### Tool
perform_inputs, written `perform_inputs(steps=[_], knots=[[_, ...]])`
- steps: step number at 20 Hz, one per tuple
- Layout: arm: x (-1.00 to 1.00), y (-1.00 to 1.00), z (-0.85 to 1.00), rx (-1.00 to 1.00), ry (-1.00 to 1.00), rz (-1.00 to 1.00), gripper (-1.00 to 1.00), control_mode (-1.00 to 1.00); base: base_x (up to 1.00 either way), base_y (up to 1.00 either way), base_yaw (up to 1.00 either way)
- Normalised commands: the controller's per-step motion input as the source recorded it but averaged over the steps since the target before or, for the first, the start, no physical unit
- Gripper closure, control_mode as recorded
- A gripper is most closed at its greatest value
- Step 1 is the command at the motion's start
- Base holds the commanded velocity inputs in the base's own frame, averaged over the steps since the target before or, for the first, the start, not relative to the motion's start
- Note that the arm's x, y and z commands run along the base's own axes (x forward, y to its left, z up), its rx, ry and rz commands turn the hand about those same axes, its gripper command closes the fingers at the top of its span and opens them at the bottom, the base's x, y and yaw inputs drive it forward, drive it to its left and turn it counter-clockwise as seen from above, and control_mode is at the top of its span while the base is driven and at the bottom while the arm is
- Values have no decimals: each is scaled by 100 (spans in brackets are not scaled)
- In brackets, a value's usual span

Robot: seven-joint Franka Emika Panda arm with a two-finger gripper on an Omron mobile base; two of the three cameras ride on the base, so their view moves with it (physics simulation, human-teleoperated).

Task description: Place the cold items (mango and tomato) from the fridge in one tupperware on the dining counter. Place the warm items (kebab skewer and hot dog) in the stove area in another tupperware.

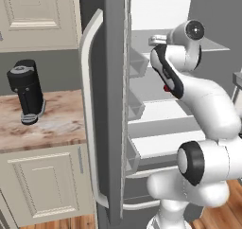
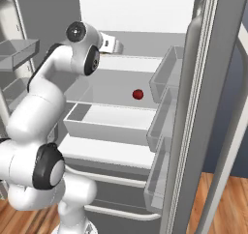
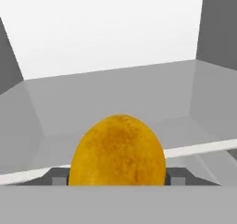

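The mango (image 3: pixel 118 149), a rounded yellow-orange fruit, sits close up in the hand view between my two dark fingertips (image 3: pixel 58 177). My gripper (image 3: pixel 118 177) is shut on it, a finger pressed to each side. From the right base view the gripper (image 2: pixel 112 45) reaches into the open fridge (image 2: pixel 145 15) at the upper shelf. The tomato (image 2: pixel 138 94), small and red, rests on the white shelf one level lower. A bit of the tomato (image 1: pixel 166 88) peeks out behind my arm in the left base view.
The fridge door (image 1: pixel 111 105) with its pale curved handle (image 1: pixel 89 128) stands open to my left, and the other door (image 2: pixel 218 107) with clear bins (image 2: pixel 164 78) to my right. A black appliance (image 1: pixel 26 91) stands on a marbled counter (image 1: pixel 42 124). A white drawer (image 2: pixel 106 119) lies below the tomato.
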Motion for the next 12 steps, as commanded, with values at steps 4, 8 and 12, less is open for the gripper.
perform_inputs(steps=[4,8,12], knots=[[-100,-18,44,17,3,-5,100,-100,0,0,0],[-86,-5,1,14,19,5,100,-100,0,0,0],[-100,0,-12,5,13,5,100,-100,0,0,0]])
